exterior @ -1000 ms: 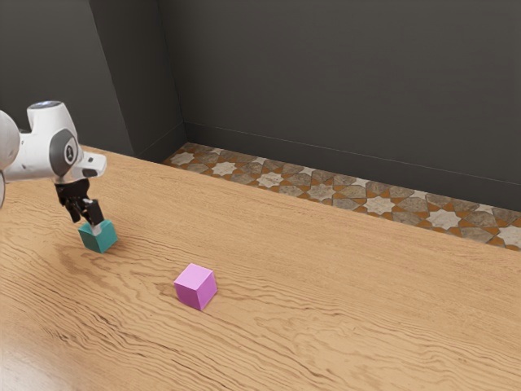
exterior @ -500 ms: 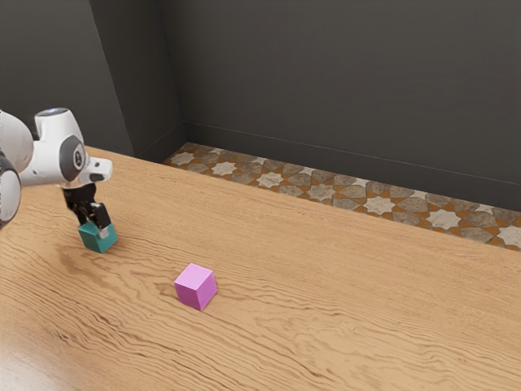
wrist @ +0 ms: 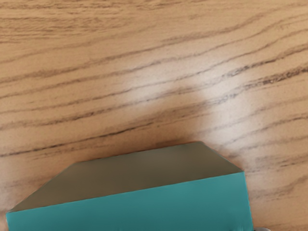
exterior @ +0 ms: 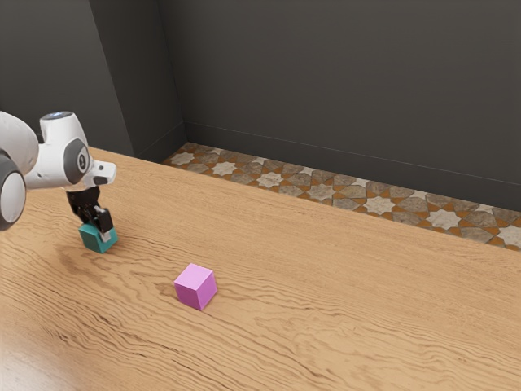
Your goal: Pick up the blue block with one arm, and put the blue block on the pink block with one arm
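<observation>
- Fingers [exterior: 101,217] of your gripper [exterior: 98,229]: down at the blue block [exterior: 99,240]; clamped or not, cannot tell.
- Item, blue block: teal cube, one face shaded.
- Item, pink block [exterior: 195,286]: at its 4 o'clock, apart.

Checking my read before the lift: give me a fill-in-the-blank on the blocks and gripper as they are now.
The black gripper is down at the small teal-blue cube, which lies toward the exterior view's ____ from the pink cube.
The pink cube has ____ on top of it.
The table under both cubes is grained ____.
Missing words: left; nothing; wood.
</observation>
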Controlling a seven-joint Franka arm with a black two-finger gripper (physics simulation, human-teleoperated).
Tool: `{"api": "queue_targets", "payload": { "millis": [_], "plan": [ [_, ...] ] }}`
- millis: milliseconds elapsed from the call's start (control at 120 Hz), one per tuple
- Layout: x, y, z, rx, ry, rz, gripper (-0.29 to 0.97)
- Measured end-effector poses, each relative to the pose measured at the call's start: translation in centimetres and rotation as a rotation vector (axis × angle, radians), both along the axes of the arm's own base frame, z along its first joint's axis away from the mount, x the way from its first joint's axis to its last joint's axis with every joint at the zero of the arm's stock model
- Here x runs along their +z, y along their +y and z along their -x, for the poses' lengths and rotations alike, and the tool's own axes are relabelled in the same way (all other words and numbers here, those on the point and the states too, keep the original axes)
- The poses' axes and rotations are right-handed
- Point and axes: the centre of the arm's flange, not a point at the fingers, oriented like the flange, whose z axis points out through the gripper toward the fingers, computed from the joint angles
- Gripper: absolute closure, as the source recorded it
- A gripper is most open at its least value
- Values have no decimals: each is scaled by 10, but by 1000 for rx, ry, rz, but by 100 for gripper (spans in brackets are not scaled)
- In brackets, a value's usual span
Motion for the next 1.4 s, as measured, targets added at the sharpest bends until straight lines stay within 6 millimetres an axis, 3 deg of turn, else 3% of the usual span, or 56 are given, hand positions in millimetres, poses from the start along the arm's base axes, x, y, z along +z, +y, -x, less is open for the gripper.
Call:
{"api": "queue_targets", "payload": {
  "millis": [400,575,700,842,967,1158,1400],
  "plan": [
    [5,-4,-3,-1,-10,-8,34],
    [55,-25,-16,-29,-86,-14,40],
    [87,-57,-25,-69,-115,-3,41],
    [98,-88,-13,-75,-93,14,43],
    [108,-134,-11,-120,-77,-3,44],
    [106,-187,-1,-111,-59,-20,43],
    [104,-246,-3,-43,-67,-36,43]
  ]
}}
